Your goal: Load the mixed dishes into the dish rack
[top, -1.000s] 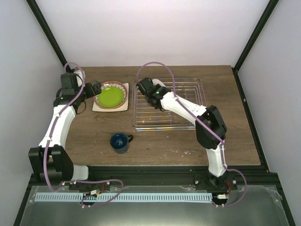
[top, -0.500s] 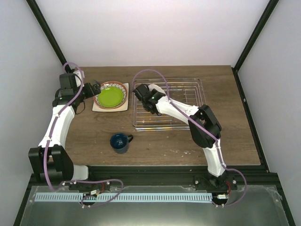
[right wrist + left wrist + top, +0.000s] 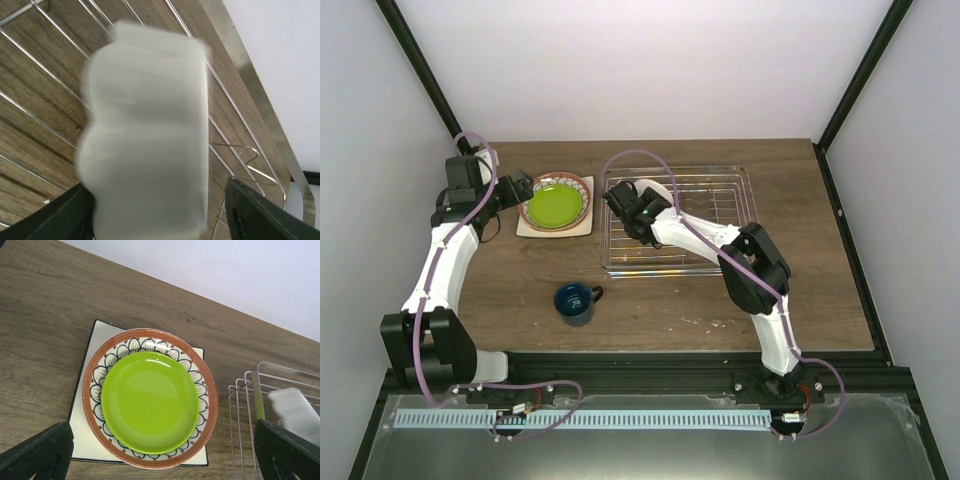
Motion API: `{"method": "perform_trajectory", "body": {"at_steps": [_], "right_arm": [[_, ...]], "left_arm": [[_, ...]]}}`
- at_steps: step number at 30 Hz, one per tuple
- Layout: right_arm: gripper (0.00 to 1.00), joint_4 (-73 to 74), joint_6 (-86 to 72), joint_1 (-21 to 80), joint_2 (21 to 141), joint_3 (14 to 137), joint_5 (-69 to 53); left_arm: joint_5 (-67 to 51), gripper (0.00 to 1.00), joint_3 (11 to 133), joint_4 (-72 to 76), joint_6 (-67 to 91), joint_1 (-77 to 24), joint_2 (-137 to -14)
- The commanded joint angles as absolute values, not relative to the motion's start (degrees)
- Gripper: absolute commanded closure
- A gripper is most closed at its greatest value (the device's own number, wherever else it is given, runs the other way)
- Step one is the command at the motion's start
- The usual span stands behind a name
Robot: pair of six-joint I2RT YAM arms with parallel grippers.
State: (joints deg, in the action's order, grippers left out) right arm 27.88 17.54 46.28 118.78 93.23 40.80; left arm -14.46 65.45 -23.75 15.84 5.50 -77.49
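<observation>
The small white scalloped bowl is blurred between my right gripper's spread fingers, with a gap to the right finger, over the left end of the dish rack. The bowl also shows in the left wrist view. My left gripper is open above the stack: lime-green plate on the beige floral plate on the white square plate. The dark blue mug stands upright on the table, in front of the stack.
The silver wire rack lies right of the plate stack. Dark frame posts rise at the table's back corners.
My right gripper has moved down a little over the rack's left end. The bowl is now blurred while the rack behind it is sharp. The left arm has not moved.
</observation>
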Motion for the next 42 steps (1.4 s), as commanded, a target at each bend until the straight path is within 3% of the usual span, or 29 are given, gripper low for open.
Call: {"method": "perform_trajectory", "body": {"at_steps": [1, 7, 19, 27, 42], "right_arm": [[0.24, 26.7, 16.8, 46.7, 119.6, 92.9, 40.9], [0.00, 27.3, 15.9, 46.7, 119.4, 92.9, 38.4], [0.00, 29.3, 14.1, 46.9, 116.8, 92.9, 30.3], [0.00, 32.1, 8.9, 46.9, 108.9, 96.2, 20.7], [0.05, 34.0, 4.7, 46.5, 103.8, 97.7, 15.2]], "left_arm": [[-15.2, 0.00, 65.7, -23.9, 15.9, 5.8, -77.3], [-15.1, 0.00, 65.7, -24.2, 15.8, 5.9, -77.0], [-13.7, 0.00, 65.7, -24.7, 15.8, 5.9, -78.3], [-8.4, 0.00, 69.7, -30.9, 14.6, 5.9, -87.0], [-17.7, 0.05, 70.8, -23.5, 11.6, 5.6, -95.5]]}}
